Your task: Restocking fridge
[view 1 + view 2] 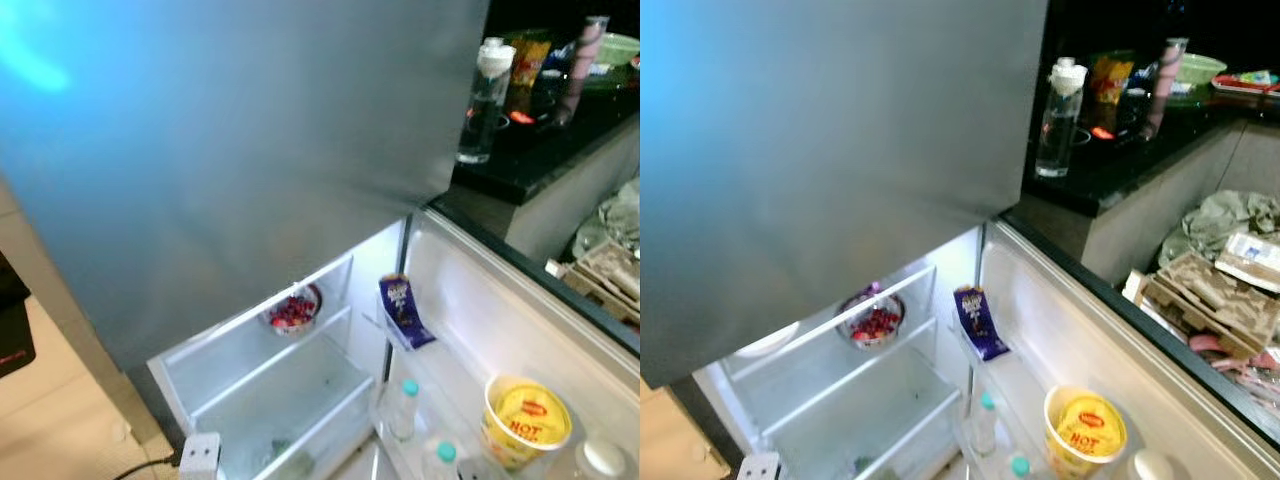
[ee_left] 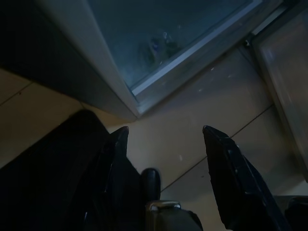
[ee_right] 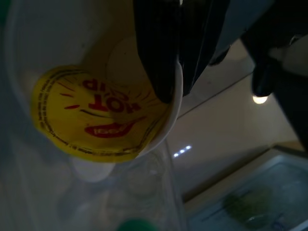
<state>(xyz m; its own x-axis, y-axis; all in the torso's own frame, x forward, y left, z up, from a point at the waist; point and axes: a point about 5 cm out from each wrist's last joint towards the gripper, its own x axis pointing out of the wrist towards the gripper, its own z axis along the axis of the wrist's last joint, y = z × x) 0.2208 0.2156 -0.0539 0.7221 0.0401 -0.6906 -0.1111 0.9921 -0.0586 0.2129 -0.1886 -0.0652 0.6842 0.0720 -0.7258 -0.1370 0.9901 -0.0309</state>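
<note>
Right wrist view shows the right gripper [image 3: 175,94] with its 2 fingers pressed together on the rim of the yellow-lidded noodle cup [image 3: 101,115], which stands in the open fridge door shelf [image 1: 440,395] near 2 bottles. The left gripper [image 2: 166,144] hangs wide open, empty, above the floor [image 2: 192,139].

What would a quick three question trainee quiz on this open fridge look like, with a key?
1. True or false: the yellow-lidded cup stands in the open fridge door's rack.
2. The bowl of red fruit sits on: A) the counter, B) a fridge shelf, C) the floor?
3. What stands nearest the counter's edge?

Key:
1. True; in the right wrist view the right gripper's fingers sit shut at its rim.
2. B.
3. A clear bottle.
</note>
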